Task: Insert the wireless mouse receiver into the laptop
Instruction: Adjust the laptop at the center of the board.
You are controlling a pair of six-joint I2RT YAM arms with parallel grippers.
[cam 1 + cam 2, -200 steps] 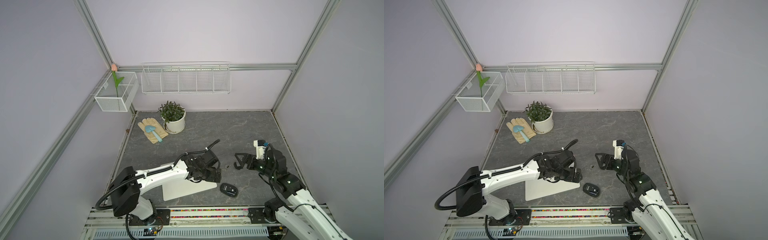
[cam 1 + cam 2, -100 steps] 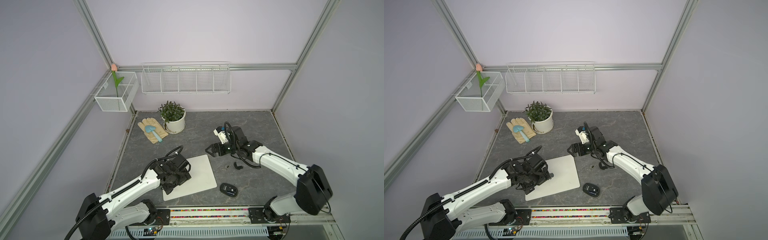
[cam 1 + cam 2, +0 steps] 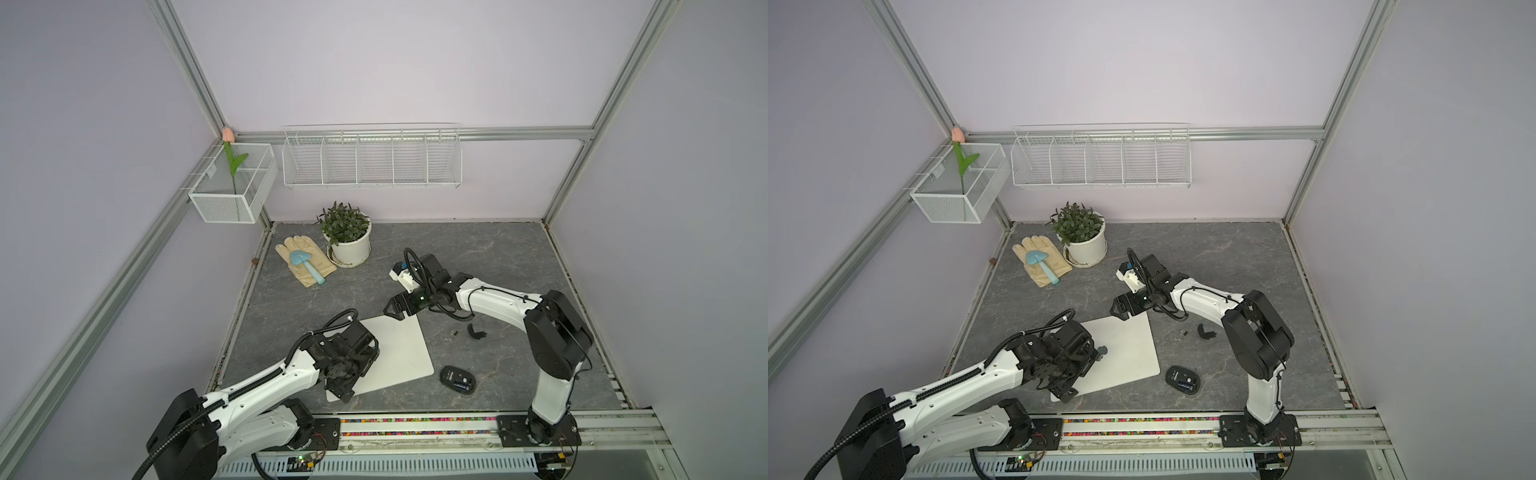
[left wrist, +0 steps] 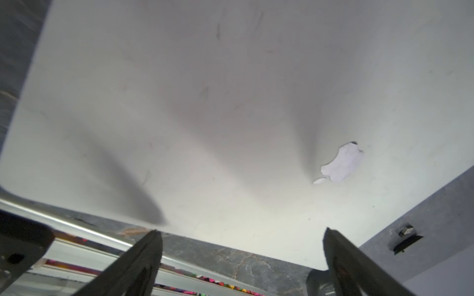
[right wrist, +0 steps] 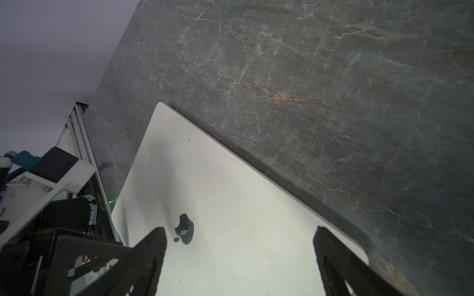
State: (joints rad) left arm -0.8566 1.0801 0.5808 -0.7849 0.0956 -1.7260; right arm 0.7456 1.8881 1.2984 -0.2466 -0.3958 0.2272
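Note:
The laptop (image 3: pixel 399 353) (image 3: pixel 1127 353) lies closed on the grey table, a slim white slab with its apple logo (image 5: pixel 184 229) (image 4: pixel 341 164) showing on the lid. The wireless mouse receiver (image 3: pixel 455 332) (image 3: pixel 1182 333) is a tiny dark stub lying on the table just right of the laptop, untouched. My left gripper (image 3: pixel 345 392) (image 4: pixel 241 232) hangs open over the laptop's near left corner with nothing in it. Above the far corner my right gripper (image 3: pixel 392 311) (image 5: pixel 239 230) stands open and empty, the lid showing between its fingers.
A black mouse (image 3: pixel 458 378) lies near the laptop's near right corner. A small curved black piece (image 3: pixel 475 331) sits just right of the receiver. A potted plant (image 3: pixel 349 245) and gloves with a blue trowel (image 3: pixel 305 266) stand at the back left.
The left arm has drawn back from across the laptop to its near left corner. The right arm has stretched out from the near right to the laptop's far corner.

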